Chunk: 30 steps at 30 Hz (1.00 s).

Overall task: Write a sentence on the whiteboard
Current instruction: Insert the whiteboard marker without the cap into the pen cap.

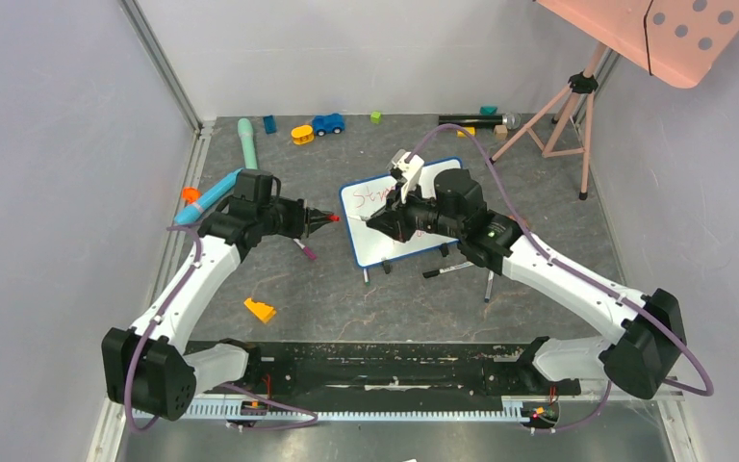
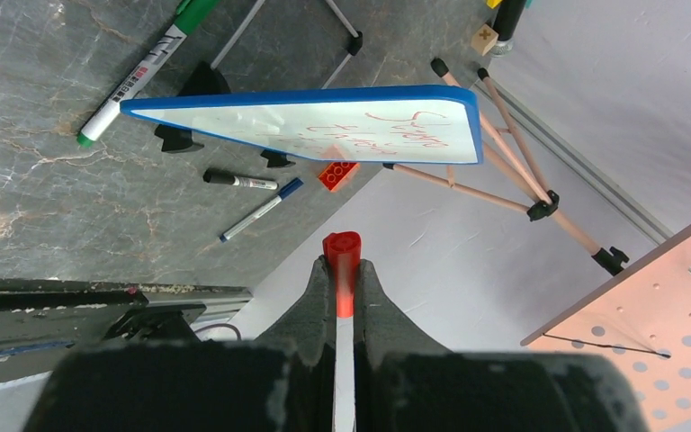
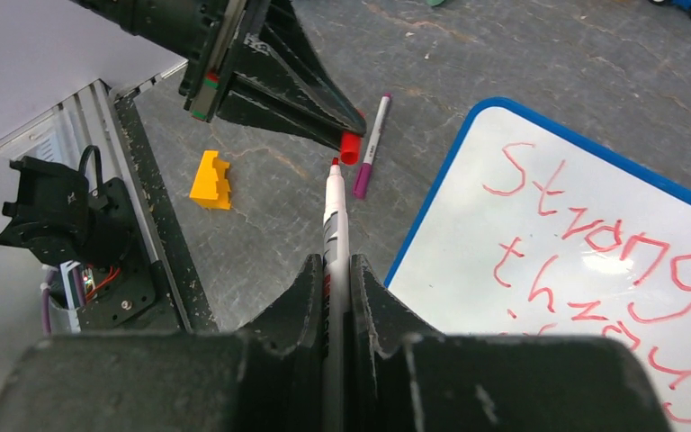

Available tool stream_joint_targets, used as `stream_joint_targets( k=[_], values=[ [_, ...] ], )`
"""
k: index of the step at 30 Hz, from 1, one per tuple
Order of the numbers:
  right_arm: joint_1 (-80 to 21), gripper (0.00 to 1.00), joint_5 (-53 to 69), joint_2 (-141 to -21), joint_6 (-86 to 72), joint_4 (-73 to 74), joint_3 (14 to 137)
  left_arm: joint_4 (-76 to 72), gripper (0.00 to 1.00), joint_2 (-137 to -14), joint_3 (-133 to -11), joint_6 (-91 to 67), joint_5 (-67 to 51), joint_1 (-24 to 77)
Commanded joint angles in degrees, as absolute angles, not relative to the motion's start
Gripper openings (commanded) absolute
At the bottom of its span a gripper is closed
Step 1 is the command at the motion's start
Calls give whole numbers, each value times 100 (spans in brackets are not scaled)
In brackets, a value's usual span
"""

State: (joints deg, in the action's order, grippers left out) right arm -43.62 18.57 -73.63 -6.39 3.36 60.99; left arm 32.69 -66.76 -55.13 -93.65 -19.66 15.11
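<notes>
The whiteboard (image 1: 370, 236), blue-framed on black feet, stands mid-table and also shows in the left wrist view (image 2: 261, 121) and the right wrist view (image 3: 468, 261). The sentence (image 3: 612, 243) is slanted red handwriting; I read "Strong" and "throug", and the rest is cut off. It shows faintly from above (image 1: 375, 195). My left gripper (image 2: 343, 263) is shut on a red marker cap (image 2: 342, 243), left of the board (image 1: 333, 219). My right gripper (image 3: 333, 261) is shut on a white marker (image 3: 335, 216). Its red tip points at the cap (image 3: 350, 147), just short of it.
A purple marker (image 3: 371, 148) and a yellow brick (image 3: 211, 180) lie left of the board. A black marker and a blue-capped marker lie near its front. A green marker (image 2: 144, 72) and a red brick (image 2: 336, 173) lie nearby. A pink tripod (image 1: 558, 111) and a dotted panel (image 1: 674, 34) stand back right. Toys line the back edge.
</notes>
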Motion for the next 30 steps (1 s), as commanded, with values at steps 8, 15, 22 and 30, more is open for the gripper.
stream_joint_targets(
  k=[8,15,22,30],
  values=[
    [-4460,0,2102,-7587,-505,96,6429,2905,2,-6654,-5634,-9823,-2186,1573],
    [-4462,0,2090,-7679,-516,43,6408,2857,2,-6646,-5599,-9861,-2320,1581],
    [-4462,0,1963,-7664,-525,45,6410,2840,2,-6614,-5574,-9870,-2437,1582],
    [-4467,0,1846,-7606,-515,45,6349,2794,2,-6550,-5511,-9878,-2555,1576]
  ],
)
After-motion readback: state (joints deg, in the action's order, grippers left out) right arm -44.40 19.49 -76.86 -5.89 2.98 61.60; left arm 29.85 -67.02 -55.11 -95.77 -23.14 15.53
